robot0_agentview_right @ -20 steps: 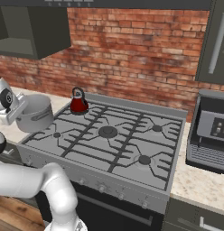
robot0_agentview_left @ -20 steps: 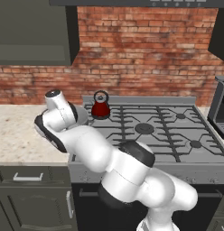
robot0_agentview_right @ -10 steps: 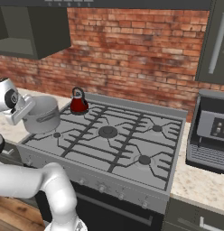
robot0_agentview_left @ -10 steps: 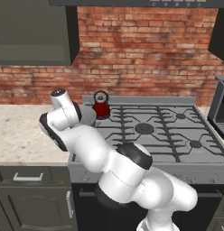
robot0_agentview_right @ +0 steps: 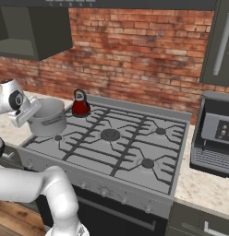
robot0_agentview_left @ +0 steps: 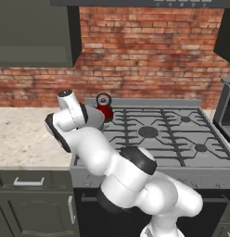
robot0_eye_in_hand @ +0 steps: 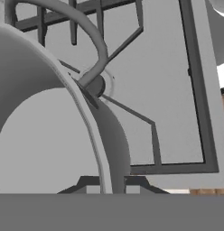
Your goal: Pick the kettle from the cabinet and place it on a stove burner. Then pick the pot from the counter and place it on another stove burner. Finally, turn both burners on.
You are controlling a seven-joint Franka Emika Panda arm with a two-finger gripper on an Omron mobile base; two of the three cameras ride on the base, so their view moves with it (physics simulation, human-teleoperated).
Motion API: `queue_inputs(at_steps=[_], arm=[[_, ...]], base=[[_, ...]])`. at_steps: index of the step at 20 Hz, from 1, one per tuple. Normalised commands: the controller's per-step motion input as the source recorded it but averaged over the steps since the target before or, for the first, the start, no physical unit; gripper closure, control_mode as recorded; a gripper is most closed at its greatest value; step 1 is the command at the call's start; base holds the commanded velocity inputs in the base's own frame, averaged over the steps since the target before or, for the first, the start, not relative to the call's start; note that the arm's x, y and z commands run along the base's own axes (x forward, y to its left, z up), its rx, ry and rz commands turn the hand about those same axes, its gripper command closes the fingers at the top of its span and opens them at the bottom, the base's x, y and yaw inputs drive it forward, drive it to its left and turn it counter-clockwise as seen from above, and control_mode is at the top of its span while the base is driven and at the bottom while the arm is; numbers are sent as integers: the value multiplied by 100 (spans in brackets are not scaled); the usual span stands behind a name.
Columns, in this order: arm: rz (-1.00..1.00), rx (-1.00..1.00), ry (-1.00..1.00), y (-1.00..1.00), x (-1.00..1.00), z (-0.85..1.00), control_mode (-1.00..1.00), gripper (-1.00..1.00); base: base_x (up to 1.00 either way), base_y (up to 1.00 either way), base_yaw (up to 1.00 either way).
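Observation:
A small red kettle [robot0_agentview_left: 105,107] [robot0_agentview_right: 81,104] stands on the back left burner of the grey cooktop [robot0_agentview_left: 149,132] [robot0_agentview_right: 110,134]. My gripper [robot0_agentview_right: 37,107] [robot0_agentview_left: 89,115] [robot0_eye_in_hand: 109,184] is shut on the rim of the grey pot [robot0_agentview_right: 49,117] [robot0_agentview_left: 95,119] [robot0_eye_in_hand: 50,135]. One finger is inside the wall and one outside. The pot hangs at the cooktop's left side, over its edge. In the hand view the pot's loop handle [robot0_eye_in_hand: 86,27] arches above the black grates.
The beige counter [robot0_agentview_left: 24,139] lies left of the stove. A grey coffee machine [robot0_agentview_right: 218,138] [robot0_agentview_left: 226,111] stands on the right. The wall cabinet [robot0_agentview_right: 33,32] [robot0_agentview_left: 33,32] hangs above the left counter. Knobs [robot0_agentview_right: 105,193] line the stove's front.
The arm has carried the pot to the right, from over the counter onto the left side of the cooktop. The kettle has stayed put.

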Motion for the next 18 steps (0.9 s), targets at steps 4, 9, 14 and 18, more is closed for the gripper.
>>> queue_inputs(at_steps=[4,9,14,18], arm=[[-9,0,0,-21,0,0,-100,100],[-9,0,0,-23,0,0,-100,100],[-9,0,0,-22,0,0,-100,100],[-8,0,0,-19,0,-3,-100,100]], base=[[0,0,0],[0,0,0],[0,0,0],[0,0,0]])
